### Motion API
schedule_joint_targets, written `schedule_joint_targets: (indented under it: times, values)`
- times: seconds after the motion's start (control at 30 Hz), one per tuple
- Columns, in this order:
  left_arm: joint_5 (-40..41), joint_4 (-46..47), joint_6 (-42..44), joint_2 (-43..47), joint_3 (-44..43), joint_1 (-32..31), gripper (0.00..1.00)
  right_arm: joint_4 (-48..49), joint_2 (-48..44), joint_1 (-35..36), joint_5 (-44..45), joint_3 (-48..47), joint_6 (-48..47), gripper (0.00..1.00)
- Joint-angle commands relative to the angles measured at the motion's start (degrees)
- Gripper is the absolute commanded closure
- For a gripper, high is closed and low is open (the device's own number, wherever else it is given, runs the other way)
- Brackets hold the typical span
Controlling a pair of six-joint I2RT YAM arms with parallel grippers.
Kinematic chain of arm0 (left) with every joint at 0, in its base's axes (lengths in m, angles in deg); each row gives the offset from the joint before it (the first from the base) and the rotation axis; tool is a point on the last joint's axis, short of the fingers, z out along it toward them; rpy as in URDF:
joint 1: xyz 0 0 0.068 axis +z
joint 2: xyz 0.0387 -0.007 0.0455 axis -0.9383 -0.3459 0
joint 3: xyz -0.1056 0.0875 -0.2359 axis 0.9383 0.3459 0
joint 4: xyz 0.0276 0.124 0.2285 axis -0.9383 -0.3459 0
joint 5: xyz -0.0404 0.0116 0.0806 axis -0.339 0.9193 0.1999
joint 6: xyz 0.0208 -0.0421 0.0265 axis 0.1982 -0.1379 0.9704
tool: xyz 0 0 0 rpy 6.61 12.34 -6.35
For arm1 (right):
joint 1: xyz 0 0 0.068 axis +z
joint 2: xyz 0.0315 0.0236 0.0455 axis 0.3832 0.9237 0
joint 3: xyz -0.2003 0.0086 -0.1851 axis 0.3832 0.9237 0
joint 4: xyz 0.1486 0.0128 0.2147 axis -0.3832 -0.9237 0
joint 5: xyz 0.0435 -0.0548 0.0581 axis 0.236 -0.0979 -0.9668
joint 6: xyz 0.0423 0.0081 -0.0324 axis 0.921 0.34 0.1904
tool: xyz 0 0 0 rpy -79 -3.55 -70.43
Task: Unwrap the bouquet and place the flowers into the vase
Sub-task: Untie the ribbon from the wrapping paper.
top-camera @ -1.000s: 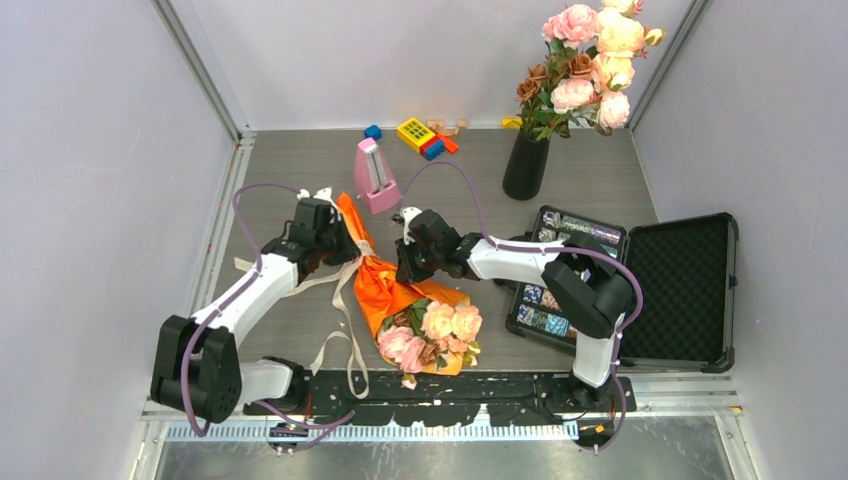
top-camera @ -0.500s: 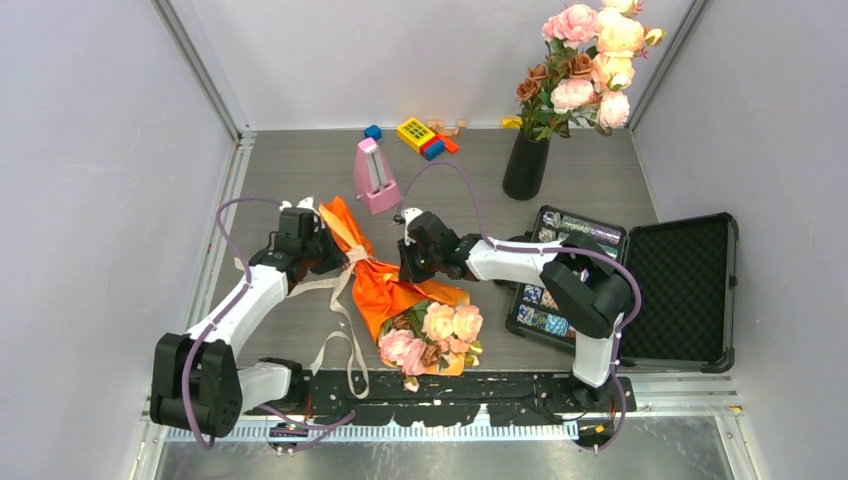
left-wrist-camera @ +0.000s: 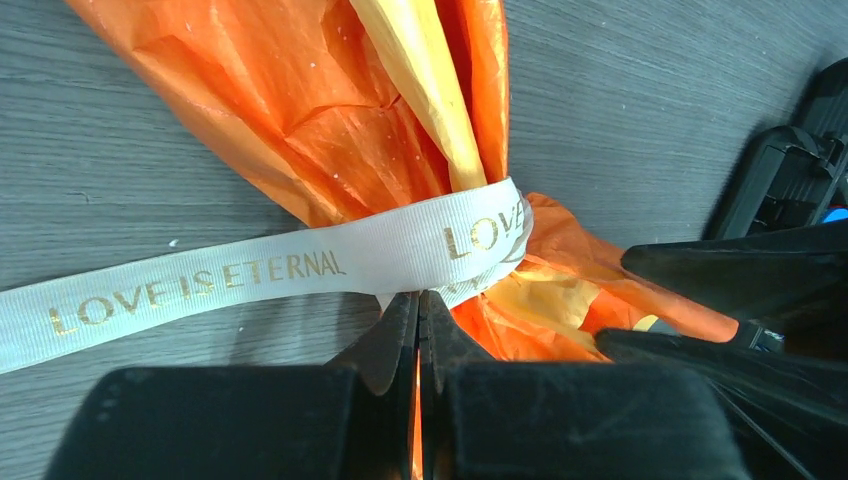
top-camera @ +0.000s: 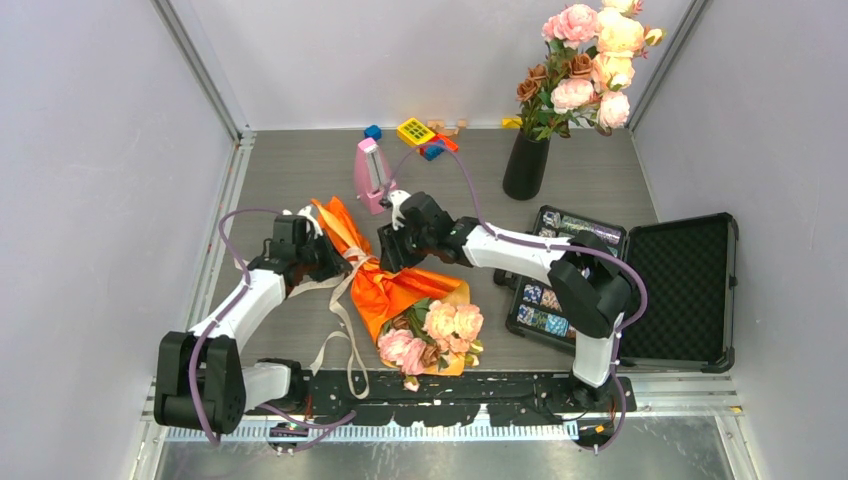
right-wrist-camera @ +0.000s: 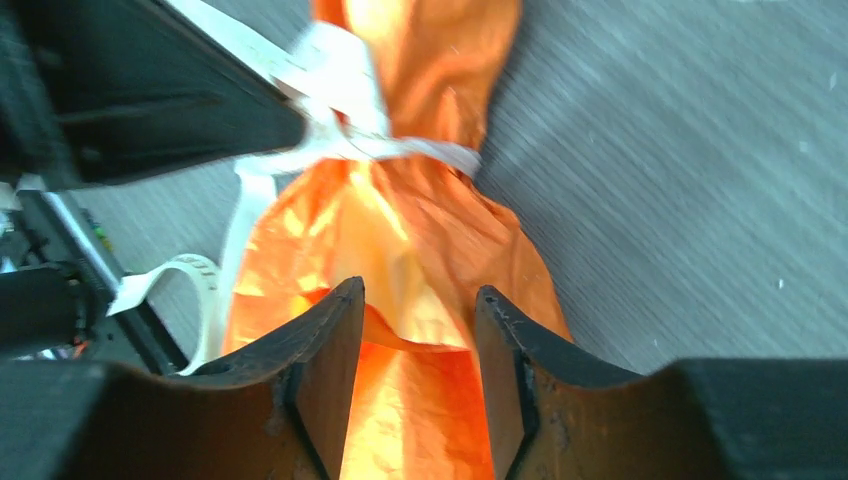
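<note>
**Both pincers at the tied neck of the bouquet**

The bouquet [top-camera: 405, 300] lies flat at the centre of the top view. Its flowers [top-camera: 430, 335] point toward the lower edge and the twisted paper [top-camera: 335, 222] tail toward the upper left. The ribbon [left-wrist-camera: 300, 262] is looped round the neck, so the unwrapping is not done. The vase [top-camera: 526, 165] stands well apart at the upper right.

The left pincer [left-wrist-camera: 418, 325] is pressed together, its tips right at the ribbon's lower edge where it rounds the neck. A sliver of orange shows between them, probably a pinched fold, though I cannot tell for certain. That hold likely anchors the neck. The right pincer [right-wrist-camera: 413, 305] stands apart with the paper between its fingers but not squeezed. It seems placed to take a fresh bite nearer the knot.

Against a second ago, the left arm has drawn toward the left edge and swung the paper tail with it. The right pincer has moved up and left toward the knot and spread its fingers. The flower heads have hardly shifted.
</note>
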Motion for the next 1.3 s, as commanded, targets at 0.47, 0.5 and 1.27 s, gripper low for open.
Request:
schedule_joint_targets:
  times: [0.47, 0.5, 1.27]
  values:
    - [-2.08, 2.44, -0.09, 0.71, 0.64, 0.93, 1.00, -4.41, 10.04, 1.18, -8.99, -16.69, -8.98, 0.41]
    - [-2.07, 2.40, -0.06, 0.69, 0.67, 0.90, 1.00, -4.23, 10.26, 1.18, -9.00, -16.76, -8.84, 0.43]
    - [-2.26, 0.67, 0.69, 0.79, 0.10, 1.99, 1.00, -4.11, 13.97, 0.48, -8.05, -20.50, -9.15, 0.52]
